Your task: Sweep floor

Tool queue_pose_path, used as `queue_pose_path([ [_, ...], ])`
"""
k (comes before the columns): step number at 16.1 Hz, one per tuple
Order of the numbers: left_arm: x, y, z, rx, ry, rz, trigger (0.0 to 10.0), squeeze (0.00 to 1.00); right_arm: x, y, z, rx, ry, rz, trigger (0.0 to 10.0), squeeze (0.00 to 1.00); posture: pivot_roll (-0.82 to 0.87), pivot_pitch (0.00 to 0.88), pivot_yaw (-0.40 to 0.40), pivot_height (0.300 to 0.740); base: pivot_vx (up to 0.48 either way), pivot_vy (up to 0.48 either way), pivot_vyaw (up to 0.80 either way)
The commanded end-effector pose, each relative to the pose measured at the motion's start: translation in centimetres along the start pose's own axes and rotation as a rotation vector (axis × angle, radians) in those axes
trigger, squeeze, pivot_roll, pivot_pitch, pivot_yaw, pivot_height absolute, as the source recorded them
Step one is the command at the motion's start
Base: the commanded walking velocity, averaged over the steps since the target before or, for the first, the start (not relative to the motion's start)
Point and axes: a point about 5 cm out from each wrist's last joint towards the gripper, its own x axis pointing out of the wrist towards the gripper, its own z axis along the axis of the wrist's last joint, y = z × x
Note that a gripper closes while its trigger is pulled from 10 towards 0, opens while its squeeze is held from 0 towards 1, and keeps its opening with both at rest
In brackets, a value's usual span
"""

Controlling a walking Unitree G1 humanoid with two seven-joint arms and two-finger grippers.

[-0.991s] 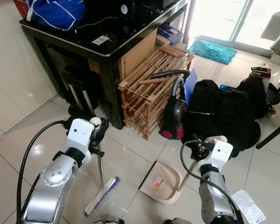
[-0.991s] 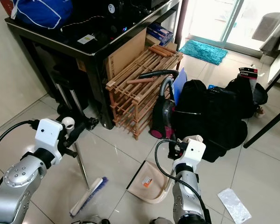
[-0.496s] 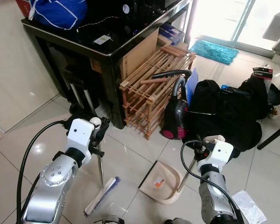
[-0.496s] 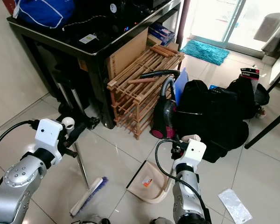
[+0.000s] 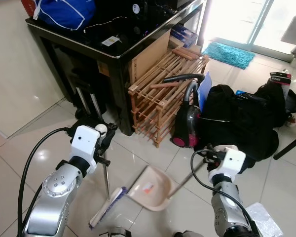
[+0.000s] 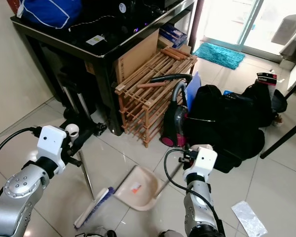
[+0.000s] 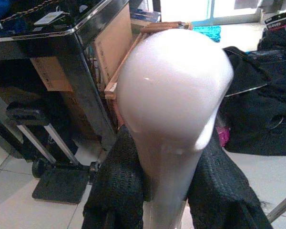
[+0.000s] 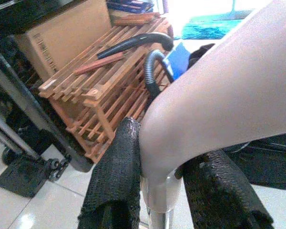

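My left gripper (image 5: pixel 104 132) is shut on the white knob at the top of the broom handle (image 7: pixel 174 86), which stands nearly upright. The broom head (image 5: pixel 108 207), with blue and white bristles, rests on the tiled floor below it. A beige dustpan (image 5: pixel 149 187) lies on the tiles just right of the bristles, its mouth turned toward them. Its long handle (image 8: pixel 219 90) slants up to the right into my right gripper (image 5: pixel 213 154), which is shut on the handle's pale grip.
A black table (image 5: pixel 113 52) with bags on it stands ahead on the left, a wooden rack (image 5: pixel 160 94) leaning on it. A vacuum cleaner (image 5: pixel 186 123) and black bags (image 5: pixel 241 118) lie ahead on the right. A plastic wrapper (image 5: pixel 264 215) lies on the tiles.
The dustpan has slid left across the tiles to the broom head, and its handle now slants lower. The broom and left gripper have stayed put.
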Motion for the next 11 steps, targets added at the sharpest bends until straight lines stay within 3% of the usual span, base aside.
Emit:
queue_pose_path([
  [1,-0.1,0.2,0.3,0.024,-0.019,-0.001,10.0,0.00,0.4,-0.3,0.7,-0.033,-0.028,0.010,0.0,0.00,0.08,0.068,0.049,0.740,0.000,0.000,0.00],
  [2,-0.1,0.2,0.3,0.025,-0.021,-0.001,10.0,0.00,0.5,-0.5,0.8,-0.061,-0.033,0.014,1.0,0.00,0.08,0.064,0.050,0.740,0.000,0.000,0.00],
  [3,-0.1,0.2,0.3,0.026,-0.022,-0.001,10.0,0.00,0.6,-0.6,1.0,-0.089,-0.041,0.018,8.5,0.00,0.08,0.062,0.050,0.740,0.000,0.000,0.00],
  [4,-0.1,0.2,0.3,0.026,-0.023,-0.002,10.0,0.00,0.7,-0.7,1.1,-0.097,-0.045,0.021,10.0,0.00,0.08,0.061,0.050,0.740,0.000,0.000,0.00],
  [8,-0.1,0.1,0.3,0.029,-0.024,-0.006,10.0,0.00,1.2,-0.9,1.8,-0.181,-0.057,0.086,10.0,0.00,0.08,0.053,0.050,0.740,0.000,0.000,0.00],
  [11,-0.1,0.2,0.4,0.033,-0.024,-0.007,10.0,0.00,1.5,-1.2,1.3,-0.237,0.015,0.152,10.0,0.00,0.09,0.055,0.053,0.740,0.000,0.000,0.00],
])
